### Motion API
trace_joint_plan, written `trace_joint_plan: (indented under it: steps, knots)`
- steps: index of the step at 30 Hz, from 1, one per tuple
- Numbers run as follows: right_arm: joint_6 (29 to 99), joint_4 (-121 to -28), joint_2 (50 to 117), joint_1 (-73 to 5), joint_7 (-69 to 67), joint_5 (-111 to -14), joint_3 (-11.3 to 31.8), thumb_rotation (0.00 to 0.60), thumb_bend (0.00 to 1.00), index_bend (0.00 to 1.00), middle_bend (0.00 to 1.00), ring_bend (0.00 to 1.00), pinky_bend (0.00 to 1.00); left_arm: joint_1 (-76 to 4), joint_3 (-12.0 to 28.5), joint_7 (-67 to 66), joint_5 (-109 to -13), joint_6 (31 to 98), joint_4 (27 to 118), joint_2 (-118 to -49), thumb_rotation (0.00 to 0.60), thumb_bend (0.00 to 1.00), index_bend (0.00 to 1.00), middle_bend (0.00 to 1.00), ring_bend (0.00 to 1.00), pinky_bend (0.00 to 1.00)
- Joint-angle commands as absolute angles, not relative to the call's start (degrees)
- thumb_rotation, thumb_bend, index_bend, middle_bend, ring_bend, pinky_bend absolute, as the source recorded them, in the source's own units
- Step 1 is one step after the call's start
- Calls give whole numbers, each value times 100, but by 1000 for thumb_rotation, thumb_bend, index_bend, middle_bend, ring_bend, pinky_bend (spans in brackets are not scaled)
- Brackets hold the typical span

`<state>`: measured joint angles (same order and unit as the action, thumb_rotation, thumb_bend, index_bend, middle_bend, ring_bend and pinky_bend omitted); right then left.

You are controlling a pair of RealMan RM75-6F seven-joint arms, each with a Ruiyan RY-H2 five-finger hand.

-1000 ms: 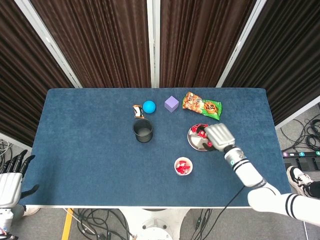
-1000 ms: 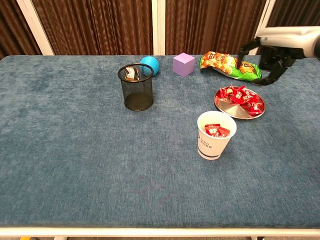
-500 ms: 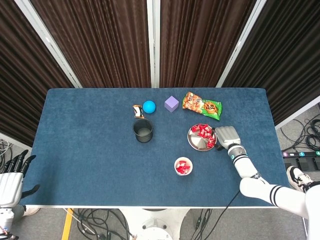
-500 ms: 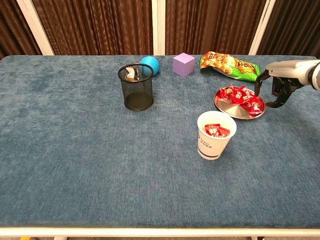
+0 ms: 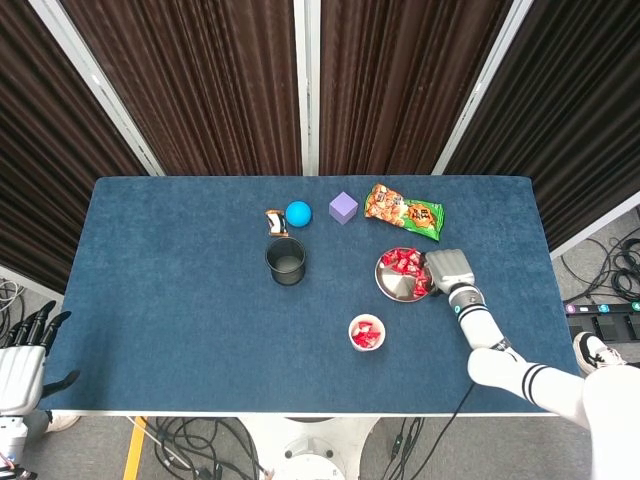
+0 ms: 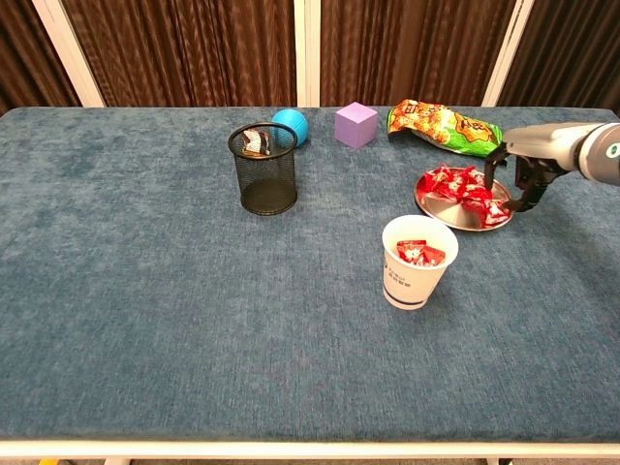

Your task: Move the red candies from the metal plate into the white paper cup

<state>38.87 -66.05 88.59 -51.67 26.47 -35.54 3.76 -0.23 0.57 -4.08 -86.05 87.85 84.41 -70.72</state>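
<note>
The red candies (image 6: 466,189) lay heaped on the metal plate (image 6: 441,206), and the right hand (image 6: 524,179) reached down at the plate's right rim, fingers curled toward the nearest wrappers; whether it gripped one could not be told. The white paper cup (image 6: 417,263), with a few candies inside, stood just in front of the plate. The left hand (image 5: 22,360) hung released off the blue tabletop (image 6: 145,291), which was backed by dark curtains (image 5: 220,80). A snack bag (image 6: 444,124), purple cube (image 6: 356,124), blue ball (image 6: 292,126) and black mesh cup (image 6: 265,170) stood behind the plate and to its left.
</note>
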Motion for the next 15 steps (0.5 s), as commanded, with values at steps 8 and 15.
trace_joint_plan:
  steps: [8, 15]
  knots:
    - [3742, -6406, 9112, -5322, 2678, -3539, 485, 600, 301, 368, 958, 919, 1000, 6, 45, -302, -8582, 8783, 8365, -7096, 600, 0, 214, 161, 140, 194]
    - [3770, -6743, 8966, -5300, 2577, -3711, 498, 600, 301, 372, 958, 920, 1000, 5, 47, -245, -8583, 8771, 8305, -7125, 600, 0, 214, 161, 140, 194]
